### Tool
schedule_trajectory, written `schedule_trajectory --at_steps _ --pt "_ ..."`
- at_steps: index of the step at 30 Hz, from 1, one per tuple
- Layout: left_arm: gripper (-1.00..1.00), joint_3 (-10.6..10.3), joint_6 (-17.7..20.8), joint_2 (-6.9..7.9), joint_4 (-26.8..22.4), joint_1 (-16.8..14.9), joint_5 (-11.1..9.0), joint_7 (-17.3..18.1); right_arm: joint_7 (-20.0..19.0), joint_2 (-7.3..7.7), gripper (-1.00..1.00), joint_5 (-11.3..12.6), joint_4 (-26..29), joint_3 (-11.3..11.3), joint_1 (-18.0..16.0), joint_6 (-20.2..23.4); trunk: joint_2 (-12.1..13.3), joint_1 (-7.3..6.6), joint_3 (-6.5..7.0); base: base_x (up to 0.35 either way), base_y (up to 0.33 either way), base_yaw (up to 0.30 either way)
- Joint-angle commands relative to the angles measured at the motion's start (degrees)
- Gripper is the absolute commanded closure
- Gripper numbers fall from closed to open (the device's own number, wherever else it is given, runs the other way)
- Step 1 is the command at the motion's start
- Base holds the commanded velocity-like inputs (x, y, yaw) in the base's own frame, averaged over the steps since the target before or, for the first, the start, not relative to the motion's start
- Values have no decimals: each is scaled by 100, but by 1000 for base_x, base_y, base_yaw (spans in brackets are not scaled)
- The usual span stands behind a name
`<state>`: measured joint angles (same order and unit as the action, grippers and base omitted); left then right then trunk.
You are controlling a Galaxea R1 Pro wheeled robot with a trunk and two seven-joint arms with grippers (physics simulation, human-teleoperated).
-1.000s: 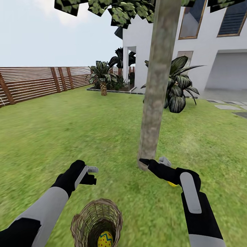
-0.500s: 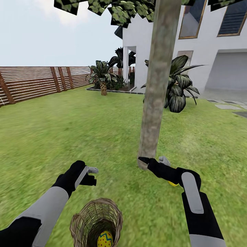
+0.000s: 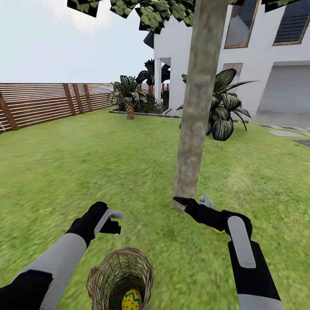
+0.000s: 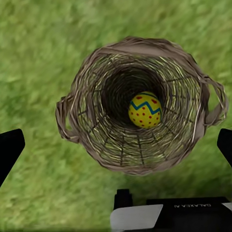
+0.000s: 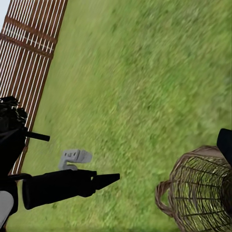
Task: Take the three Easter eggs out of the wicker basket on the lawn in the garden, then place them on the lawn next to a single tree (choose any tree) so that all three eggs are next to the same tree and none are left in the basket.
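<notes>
The wicker basket (image 3: 120,275) stands on the lawn (image 3: 86,163) just in front of me, with one yellow Easter egg (image 3: 131,300) at its bottom. From straight above, the left wrist view shows the basket (image 4: 96,145) and that egg (image 4: 144,109). My left gripper (image 3: 113,219) hovers open above the basket, holding nothing. My right gripper (image 3: 191,201) is open at the foot of the tree (image 3: 193,120). A sliver of a second yellow egg (image 3: 217,230) lies on the grass under my right wrist, beside the trunk.
A brown slat fence (image 3: 43,103) runs along the left. A broad-leaved dark plant (image 3: 226,112) and the white house (image 3: 267,64) stand behind the trunk. Grey paving (image 3: 286,134) lies at the right. The right wrist view shows grass, the fence (image 5: 29,58), the basket's rim (image 5: 193,193) and my left gripper (image 5: 104,180).
My right gripper has crept a touch closer to the trunk's foot. The left arm, the basket and the eggs stay as they were.
</notes>
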<state>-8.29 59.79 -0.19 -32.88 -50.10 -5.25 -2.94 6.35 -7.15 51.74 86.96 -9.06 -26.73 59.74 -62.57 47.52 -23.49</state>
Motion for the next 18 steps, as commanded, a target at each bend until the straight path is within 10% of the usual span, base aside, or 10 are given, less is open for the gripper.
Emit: schedule_trajectory --at_steps 1,18 --pt "-100 -23 21 6 39 -25 -53 -31 60 -6 -100 64 5 -10 -6 26 -46 23 -25 0 0 0" --pt "-100 -1 21 -6 539 -209 -62 -40 60 -6 -100 73 5 -8 -5 26 -728 396 -330 0 0 0"
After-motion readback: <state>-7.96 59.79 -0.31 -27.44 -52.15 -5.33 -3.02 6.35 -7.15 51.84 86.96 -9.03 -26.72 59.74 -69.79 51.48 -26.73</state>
